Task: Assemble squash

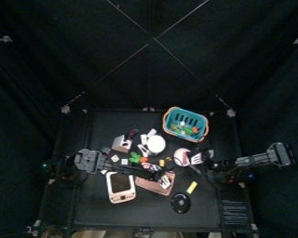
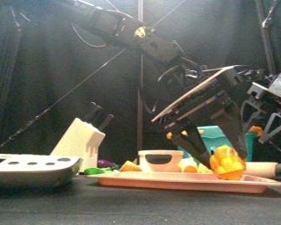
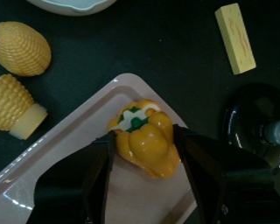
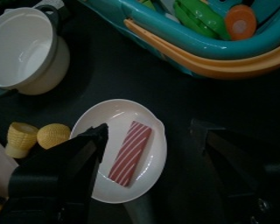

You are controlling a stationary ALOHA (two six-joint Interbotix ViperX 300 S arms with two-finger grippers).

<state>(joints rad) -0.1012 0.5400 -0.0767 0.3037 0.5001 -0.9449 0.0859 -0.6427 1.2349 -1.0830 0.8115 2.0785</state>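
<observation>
Straddling an orange-yellow squash (image 3: 149,144), the left end effector (image 3: 149,179) has jaws spread w/ the squash between them, over the pink tray (image 3: 60,175); can't tell if the pads touch it. Front view shows the squash (image 2: 227,163) on the tray (image 2: 190,181) under the left end effector (image 2: 213,132). The two corn pieces (image 3: 20,74) lie just beside the tray on the black tabletop (image 3: 130,44), apart from each other, ridged yellow; a yellow stick (image 3: 236,37) and a black lid (image 3: 262,122) lie on the tray's other side. Right end effector (image 4: 149,166) hovers w/ jaws wide apart over a white plate (image 4: 101,136) w/ a bacon strip (image 4: 130,153), near the teal basket (image 4: 201,44) and a white pot (image 4: 25,48).
</observation>
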